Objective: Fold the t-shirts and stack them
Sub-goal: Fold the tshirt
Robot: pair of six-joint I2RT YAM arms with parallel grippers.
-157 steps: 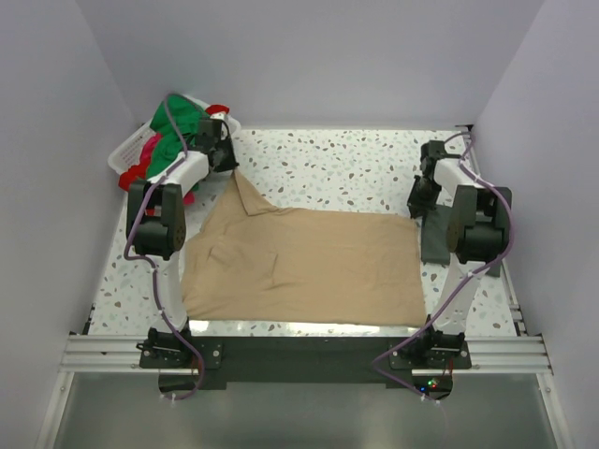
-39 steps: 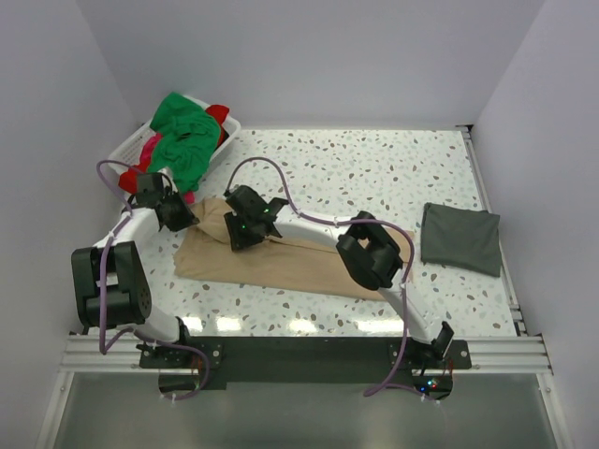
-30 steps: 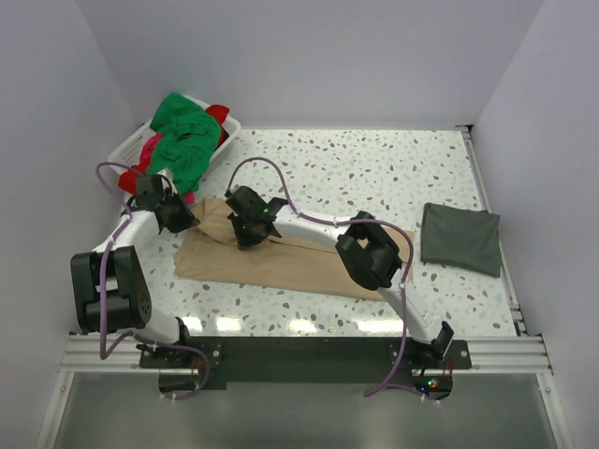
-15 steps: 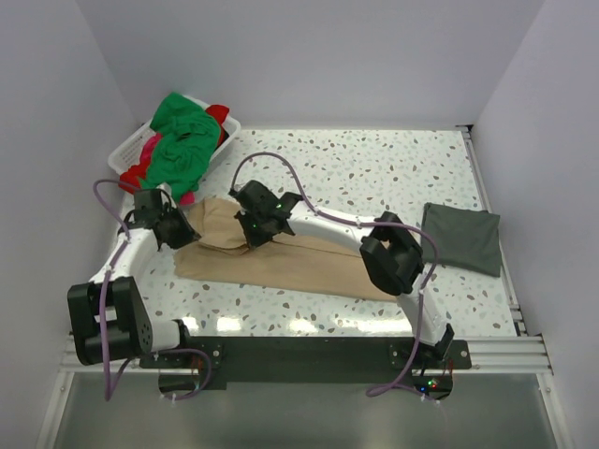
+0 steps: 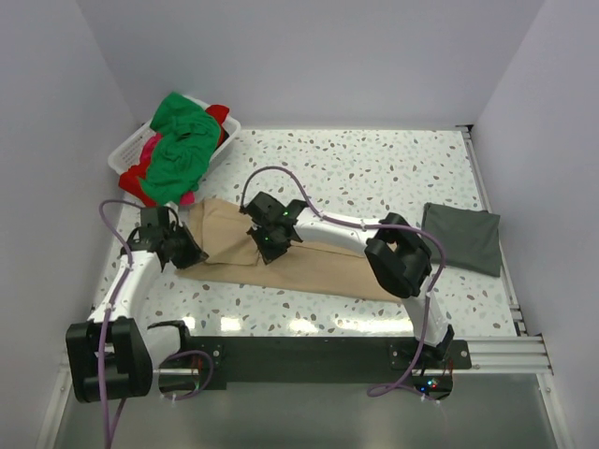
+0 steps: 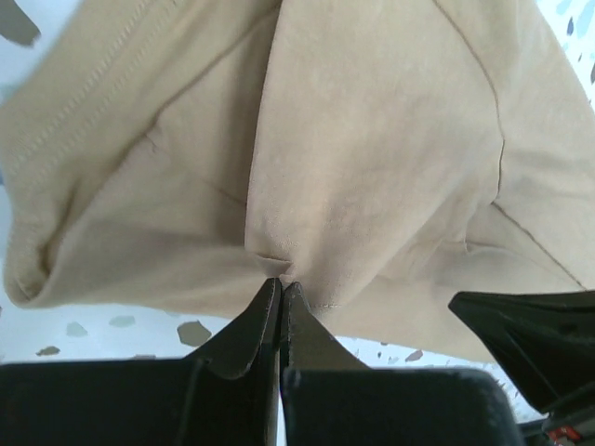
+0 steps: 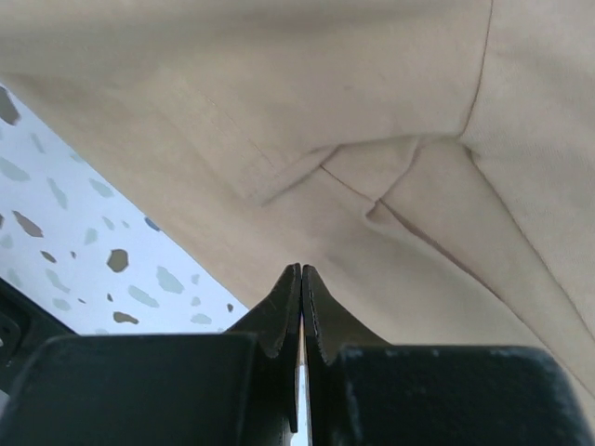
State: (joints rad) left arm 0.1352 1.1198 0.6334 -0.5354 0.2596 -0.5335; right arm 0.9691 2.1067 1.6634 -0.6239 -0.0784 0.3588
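Observation:
The tan t-shirt (image 5: 323,264) lies folded into a long band across the table's near middle. My left gripper (image 5: 187,253) is shut on its left end. In the left wrist view the shut jaws (image 6: 282,282) pinch a small pucker of tan cloth (image 6: 372,139). My right gripper (image 5: 270,247) is shut but empty, just above the shirt further right. The right wrist view (image 7: 300,270) shows no cloth between the jaws. A dark grey t-shirt (image 5: 460,238) lies folded at the right. Green (image 5: 178,140), red (image 5: 218,113) and pink (image 5: 150,145) t-shirts are heaped in the basket.
The white plastic basket (image 5: 120,159) stands at the far left corner, overflowing with shirts. The speckled table (image 5: 374,168) is walled in on the left, back and right. The right arm reaches across the tan shirt from the right.
Both grippers have moved toward the near edge, the left one drawing the tan shirt's left part with it. The left arm has swung down and away from the basket.

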